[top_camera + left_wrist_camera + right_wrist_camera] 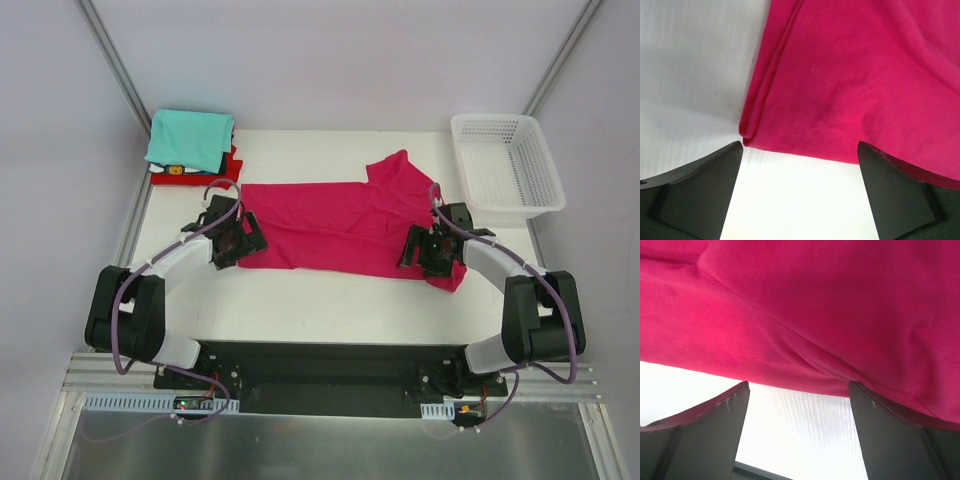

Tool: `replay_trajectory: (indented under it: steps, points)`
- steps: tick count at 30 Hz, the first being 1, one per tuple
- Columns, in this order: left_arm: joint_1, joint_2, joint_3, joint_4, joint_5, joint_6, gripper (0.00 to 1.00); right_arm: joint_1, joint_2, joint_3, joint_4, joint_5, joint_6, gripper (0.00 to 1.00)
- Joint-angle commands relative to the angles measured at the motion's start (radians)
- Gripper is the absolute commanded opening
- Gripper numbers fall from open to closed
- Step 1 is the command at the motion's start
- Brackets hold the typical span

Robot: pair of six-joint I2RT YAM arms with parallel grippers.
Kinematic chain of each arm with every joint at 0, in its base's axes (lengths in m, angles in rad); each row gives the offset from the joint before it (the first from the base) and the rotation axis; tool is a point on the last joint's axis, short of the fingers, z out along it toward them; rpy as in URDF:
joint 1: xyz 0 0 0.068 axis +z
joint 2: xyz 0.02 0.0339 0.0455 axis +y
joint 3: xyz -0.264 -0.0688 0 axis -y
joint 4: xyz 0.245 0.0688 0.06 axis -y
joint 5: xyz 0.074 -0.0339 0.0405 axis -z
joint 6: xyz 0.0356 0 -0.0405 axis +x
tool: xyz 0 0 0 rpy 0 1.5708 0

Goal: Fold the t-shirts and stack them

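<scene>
A white plastic mesh basket is standing at the far right corner of the white table, with its open side facing up and its long sides lying a little slanted to the table edge. A grey metal post is rising at the far left corner. Pale walls are closing the space behind. A black plate is lying along the near edge, and a shiny metal sheet is lying just before it.

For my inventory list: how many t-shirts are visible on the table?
3: the magenta shirt spread at centre; the teal shirt and red shirt with a dark, white and yellow print stacked at the far left corner. The stack may hide more.
</scene>
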Motion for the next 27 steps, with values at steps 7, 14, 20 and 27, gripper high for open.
replay_trajectory:
  steps: [7, 14, 20, 27]
  points:
    - [-0.028, -0.06, 0.16, -0.061, 0.056, -0.013, 0.99, -0.005, -0.056, 0.04, -0.049, -0.045, -0.006, 0.85]
    - [-0.042, 0.055, 0.127, 0.051, 0.108, -0.026, 0.99, -0.006, -0.077, 0.046, -0.06, -0.056, 0.003, 0.89]
    - [-0.05, 0.11, 0.102, 0.094, 0.118, -0.033, 0.99, -0.006, -0.096, 0.06, -0.083, -0.052, -0.002, 0.95]
    - [-0.05, 0.126, 0.075, 0.106, 0.102, -0.029, 0.99, -0.005, -0.108, 0.085, -0.115, -0.03, -0.008, 1.0]
